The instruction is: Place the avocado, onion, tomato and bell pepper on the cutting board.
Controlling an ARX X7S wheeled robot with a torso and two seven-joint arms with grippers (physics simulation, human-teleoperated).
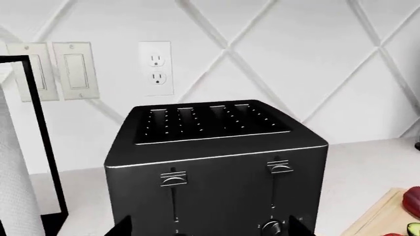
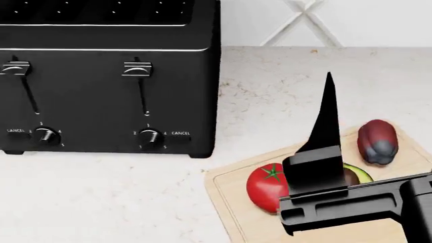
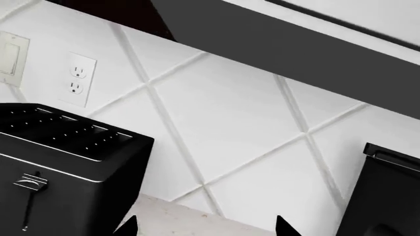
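The light wooden cutting board (image 2: 233,205) lies at the lower right of the head view. On it sit the bright red tomato (image 2: 265,186), the dark red bell pepper (image 2: 377,142), and the avocado (image 2: 357,174), which is mostly hidden behind my right arm. The onion is out of view. My right gripper (image 3: 206,227) hovers above the board, open with nothing between its fingers (image 2: 326,121), which point toward the tiled wall. My left gripper (image 1: 210,227) is open and empty, facing the toaster's front. The left wrist view catches the board's corner (image 1: 380,216) and the pepper (image 1: 412,201).
A black four-slot toaster (image 2: 108,76) stands left of the board against the wall. A paper towel roll on a black holder (image 1: 16,172) stands beside it. The wall carries outlets (image 1: 156,69) and switches. A black appliance (image 3: 387,191) stands further right. The speckled countertop (image 2: 101,202) spreads in front.
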